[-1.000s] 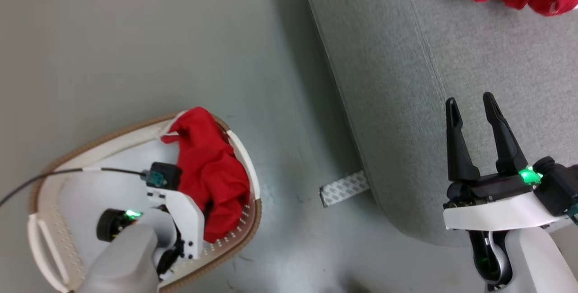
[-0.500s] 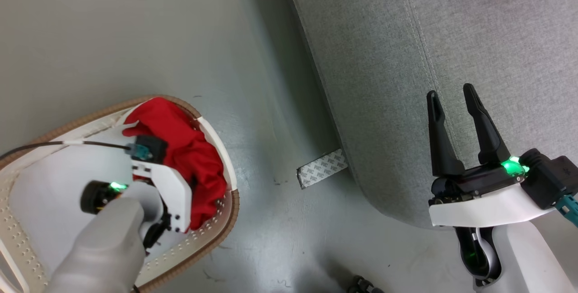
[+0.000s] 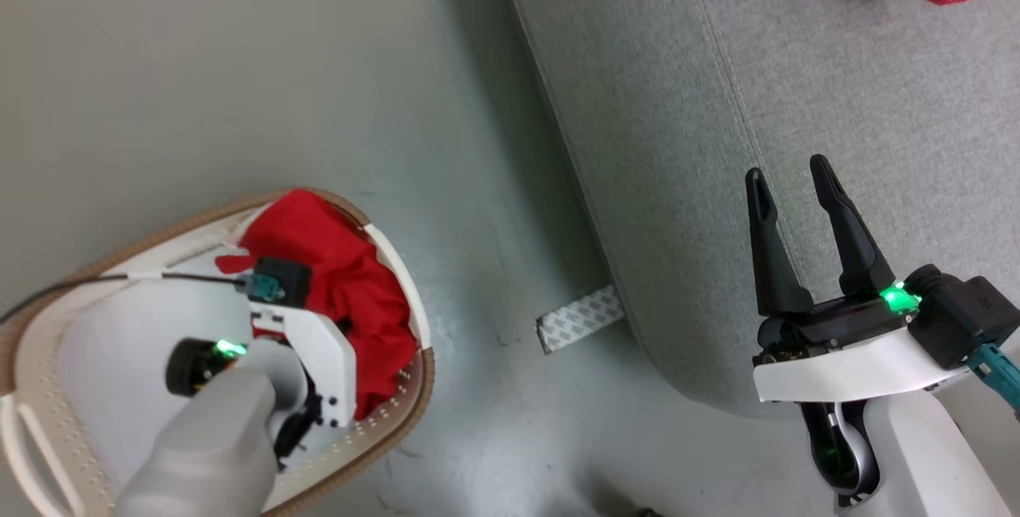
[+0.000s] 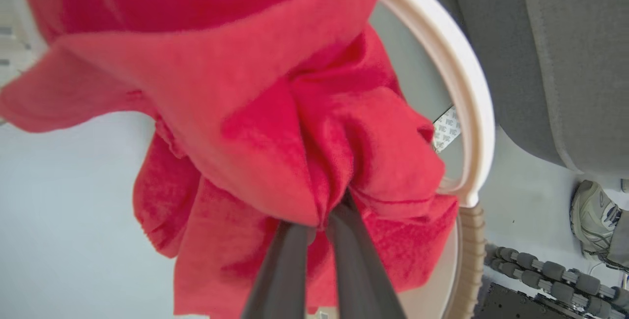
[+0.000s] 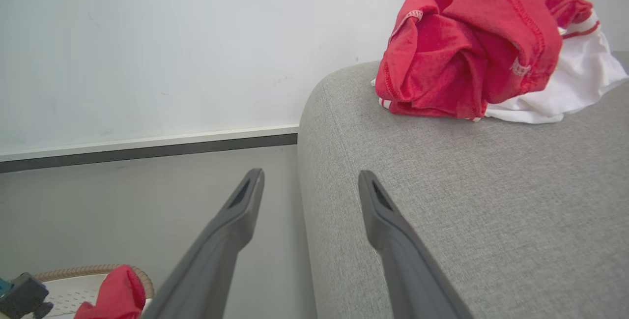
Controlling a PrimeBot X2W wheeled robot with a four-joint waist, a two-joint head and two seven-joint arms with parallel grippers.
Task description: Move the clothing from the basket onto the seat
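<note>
A short pale strip with a repeating grey print (image 3: 580,318) lies flat on the scuffed grey-green floor (image 3: 239,63). A white wall (image 5: 147,39) meets a dark skirting band (image 5: 147,152). A person's pale sneaker (image 4: 592,220) rests on the floor.

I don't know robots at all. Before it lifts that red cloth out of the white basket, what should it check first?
1. Grip: ok. The left gripper is shut on a fold of the soft red fabric garment.
2. Garment free of the white perforated plastic basket with the brown rim: cannot tell; cloth lies against its rim.
3. Landing room on the large light grey fabric sofa: ok; bare cushion beside the red and white garment lying there.
4. Path past the right gripper: cannot tell; it hangs open and empty over the sofa's edge, perhaps in the way.
5. People clear: not ok; a pale shoe stands on the floor beside the sofa.
</note>
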